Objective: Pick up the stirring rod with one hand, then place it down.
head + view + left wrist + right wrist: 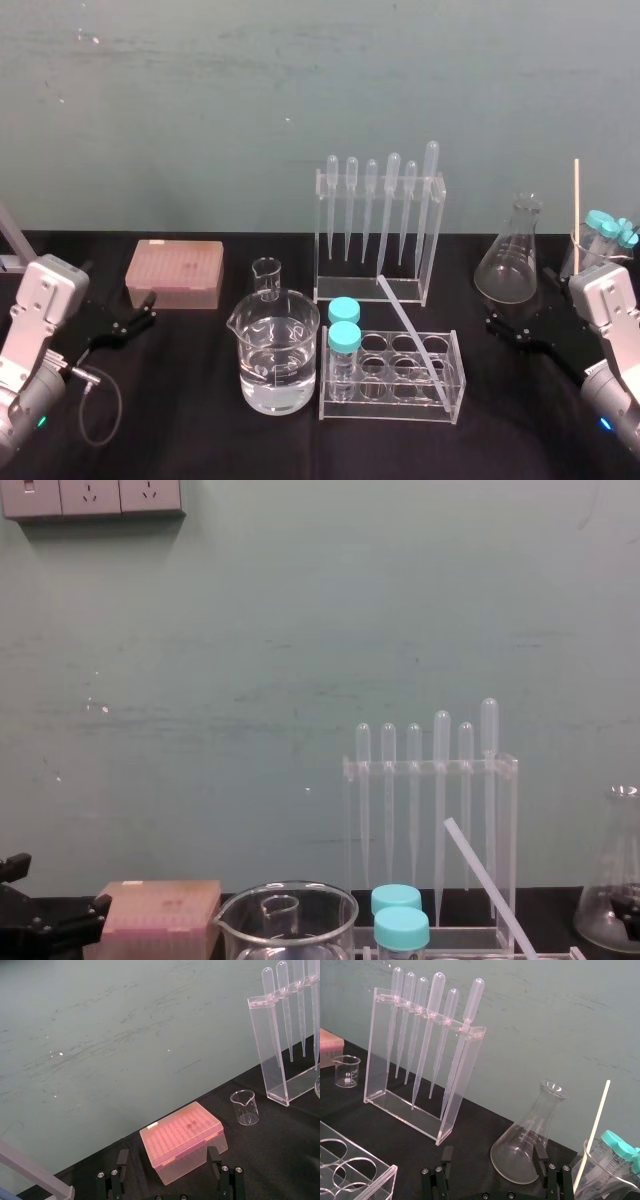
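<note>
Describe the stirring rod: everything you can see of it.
The stirring rod is long, thin and straight, translucent white, of even thickness with blunt ends; it looks like glass or clear plastic. It stands tilted in the clear test tube rack, its lower end down in the rack's right part and its upper end leaning back toward the pipette stand; whether it touches the stand cannot be told. The left gripper and the right gripper, both open, sit well apart from it at the table's sides.
</note>
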